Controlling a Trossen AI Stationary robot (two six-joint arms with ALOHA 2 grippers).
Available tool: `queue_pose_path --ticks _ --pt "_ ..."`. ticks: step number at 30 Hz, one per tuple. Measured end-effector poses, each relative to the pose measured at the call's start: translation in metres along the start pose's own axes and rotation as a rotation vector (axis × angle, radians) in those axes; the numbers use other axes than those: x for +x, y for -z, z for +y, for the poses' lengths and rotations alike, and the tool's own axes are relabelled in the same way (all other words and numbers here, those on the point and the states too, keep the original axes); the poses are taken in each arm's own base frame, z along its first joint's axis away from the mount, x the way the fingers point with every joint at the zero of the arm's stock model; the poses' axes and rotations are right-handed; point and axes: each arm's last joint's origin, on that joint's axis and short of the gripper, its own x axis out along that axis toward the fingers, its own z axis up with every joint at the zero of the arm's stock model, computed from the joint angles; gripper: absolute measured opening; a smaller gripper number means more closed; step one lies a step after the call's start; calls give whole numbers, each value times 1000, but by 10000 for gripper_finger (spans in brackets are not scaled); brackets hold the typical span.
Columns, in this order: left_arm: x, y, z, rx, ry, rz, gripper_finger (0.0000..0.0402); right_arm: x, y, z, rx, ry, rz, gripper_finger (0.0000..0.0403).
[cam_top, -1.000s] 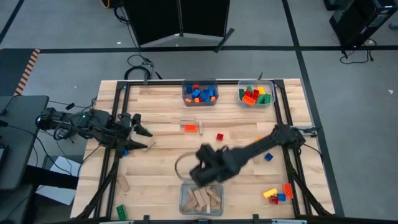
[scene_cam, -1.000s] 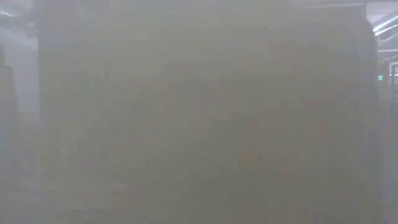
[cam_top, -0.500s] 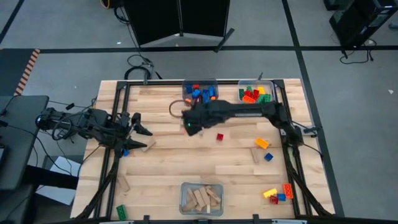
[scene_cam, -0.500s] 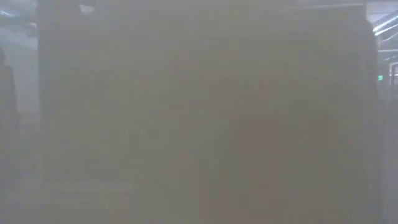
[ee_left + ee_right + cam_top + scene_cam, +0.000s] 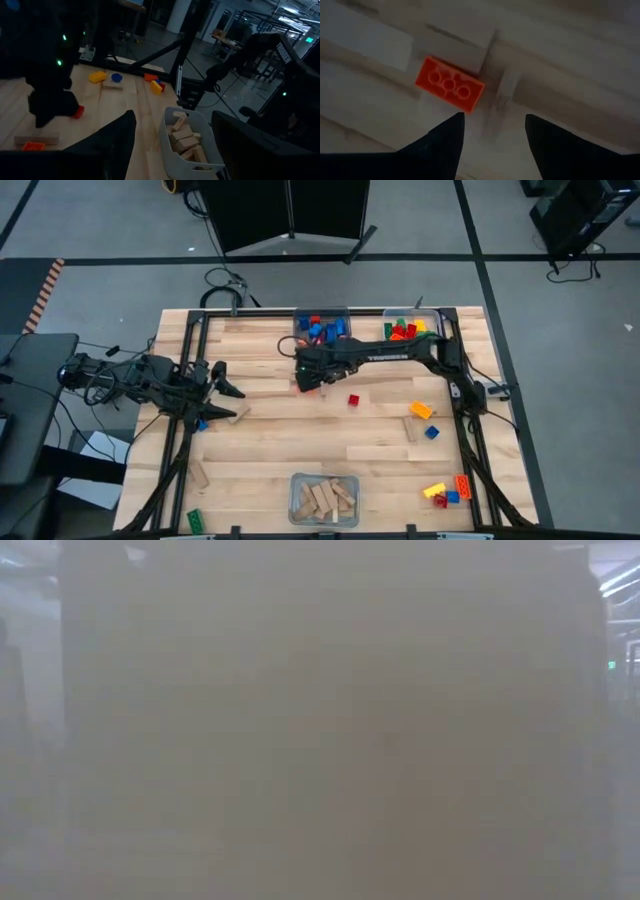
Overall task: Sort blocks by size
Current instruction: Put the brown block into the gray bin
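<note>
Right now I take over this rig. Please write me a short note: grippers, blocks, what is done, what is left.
Right gripper: open, empty, above the orange brick near the far bins.
Left gripper: open, empty, waiting at the left table edge.
Done: wooden blocks in the near bin; coloured bricks in two far bins.
Left: orange brick, red brick, loose pieces at right and near-right corner, green brick near-left.

low view fogged, right arm (image 5: 400, 352) hiding orange brick (image 5: 449, 84)
</note>
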Motion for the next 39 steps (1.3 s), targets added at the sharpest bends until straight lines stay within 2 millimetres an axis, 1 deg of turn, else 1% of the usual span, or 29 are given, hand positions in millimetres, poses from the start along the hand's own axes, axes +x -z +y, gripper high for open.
queue_pose_path --ticks 4,10,12,16,19,22,24,26,27,29,31,33,35,37,39 --pt "0 0 0 1 0 0 266 17 4 -2 29 -34 -4 221" --pt "0 0 0 1 0 0 266 40 12 -12 55 -26 -1 216" --pt "0 0 0 1 0 0 266 46 14 -15 59 -15 4 215" --pt "0 0 0 1 -1 0 266 59 17 -21 81 -48 15 215" --pt "0 0 0 1 -1 0 266 64 20 -24 81 -70 25 206" --pt "0 0 0 1 -1 0 266 66 22 -26 73 -62 22 175" --pt "0 0 0 1 -1 0 266 66 22 -27 45 -56 22 139" --pt "0 0 0 1 -1 -1 266 67 22 -27 20 -46 24 93" --pt "0 0 0 1 -1 -1 266 65 22 -27 6 -45 24 73" --pt "0 0 0 1 -1 -1 266 62 22 -26 -23 -40 23 72" --pt "0 0 0 0 0 -2 266 53 26 -25 -45 -24 25 72" --pt "0 0 0 1 1 -4 266 36 31 -22 -60 -11 4 72" --pt "0 -1 0 1 3 -11 266 12 40 -17 -69 -21 -19 72" --pt "0 -1 0 1 4 -12 266 -9 53 -14 -73 -19 -33 72" --pt "0 -1 0 2 5 -15 266 -29 70 -8 -74 -59 -55 72"
